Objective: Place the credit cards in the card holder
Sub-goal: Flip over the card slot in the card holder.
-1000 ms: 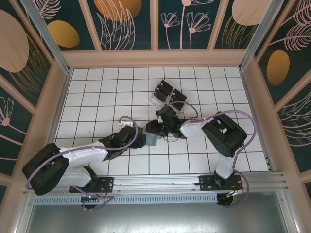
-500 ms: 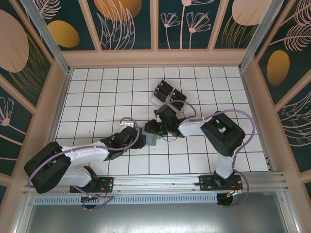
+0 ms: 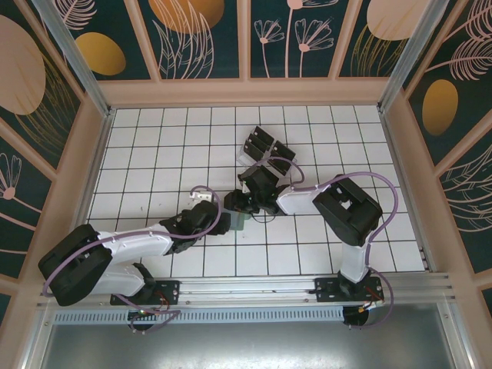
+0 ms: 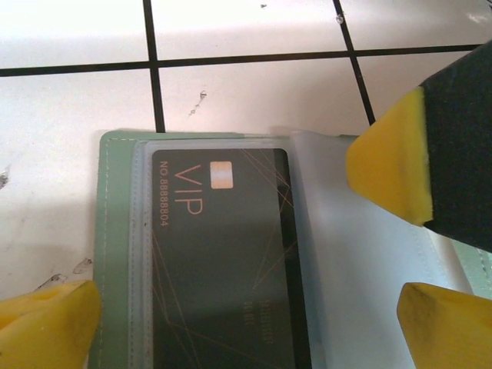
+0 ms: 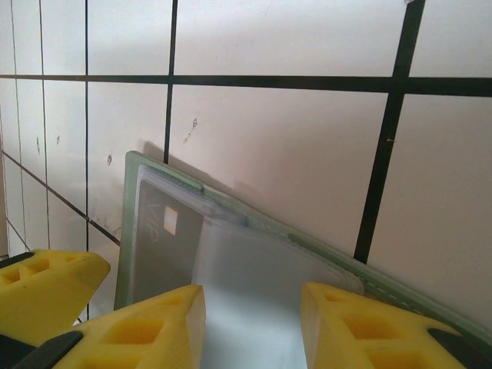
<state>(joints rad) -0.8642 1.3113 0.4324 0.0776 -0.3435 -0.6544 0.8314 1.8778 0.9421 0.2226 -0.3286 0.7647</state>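
- The holder point(image 4: 115, 231) lies open on the white tiles point(image 4: 254, 100) at mid-table, between both grippers.
- One black card point(image 4: 223, 261) sits in its clear sleeve.
- The left gripper point(image 4: 246, 327) has jaws spread wide, straddling the holder.
- The right gripper point(image 5: 252, 323) has jaws part-way apart, tips on the clear flap.
- More cards point(image 3: 260, 143) stand in a rack point(image 3: 247, 158) behind.
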